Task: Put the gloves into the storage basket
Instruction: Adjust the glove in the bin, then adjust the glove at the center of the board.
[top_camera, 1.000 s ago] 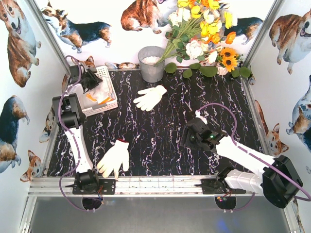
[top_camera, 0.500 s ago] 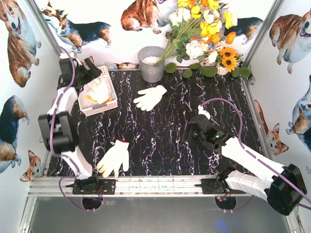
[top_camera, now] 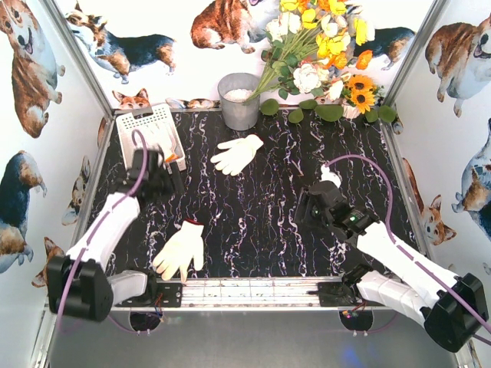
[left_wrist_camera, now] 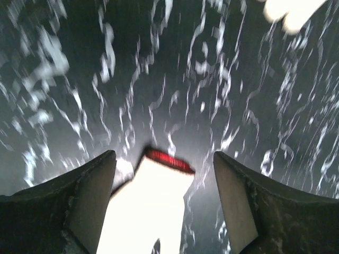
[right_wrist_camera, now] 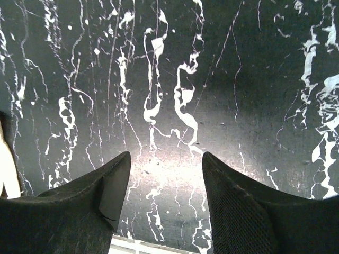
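Tabletop: black marble, corgi-print walls.
Storage basket: far-left corner; orange cuff at its near rim.
White glove: right of basket.
Red-cuffed glove: well in front of basket.
Left gripper: just in front of basket, jaws apart, empty.
Right gripper: far right of basket, jaws apart, empty.

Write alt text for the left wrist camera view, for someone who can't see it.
A white glove with a red cuff lies on the black marbled table, framed between the left gripper's open dark fingers. Another pale glove edges in at the top right corner; the picture is blurred.
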`<control>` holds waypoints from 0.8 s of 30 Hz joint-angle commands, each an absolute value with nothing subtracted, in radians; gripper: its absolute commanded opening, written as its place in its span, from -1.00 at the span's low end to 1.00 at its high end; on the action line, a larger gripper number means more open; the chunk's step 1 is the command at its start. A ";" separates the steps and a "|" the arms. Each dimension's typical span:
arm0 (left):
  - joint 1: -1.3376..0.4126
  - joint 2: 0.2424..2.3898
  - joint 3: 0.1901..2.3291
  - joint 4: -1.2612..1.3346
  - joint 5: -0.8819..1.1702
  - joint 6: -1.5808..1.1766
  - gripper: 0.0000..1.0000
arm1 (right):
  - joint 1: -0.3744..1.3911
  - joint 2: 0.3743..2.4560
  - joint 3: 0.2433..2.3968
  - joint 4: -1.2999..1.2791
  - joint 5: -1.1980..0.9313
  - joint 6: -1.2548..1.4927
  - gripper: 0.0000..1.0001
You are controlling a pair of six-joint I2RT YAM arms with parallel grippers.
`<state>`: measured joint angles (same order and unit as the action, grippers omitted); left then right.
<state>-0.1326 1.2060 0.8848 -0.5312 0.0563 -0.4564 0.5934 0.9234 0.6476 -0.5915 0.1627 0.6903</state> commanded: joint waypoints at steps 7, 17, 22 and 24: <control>-0.330 1.061 0.555 -0.498 0.072 -0.789 -0.10 | 0.589 0.977 0.623 -0.479 0.110 0.744 0.13; -0.486 1.249 0.489 -0.120 0.029 -0.772 -0.36 | 0.589 0.974 0.632 -0.503 0.110 0.732 0.13; -0.695 1.447 0.626 0.062 0.187 -0.634 -0.29 | 0.587 0.961 0.648 -0.550 0.140 0.712 0.13; -0.770 1.516 0.681 0.092 0.296 -0.550 -0.25 | 0.583 0.950 0.656 -0.571 0.142 0.698 0.14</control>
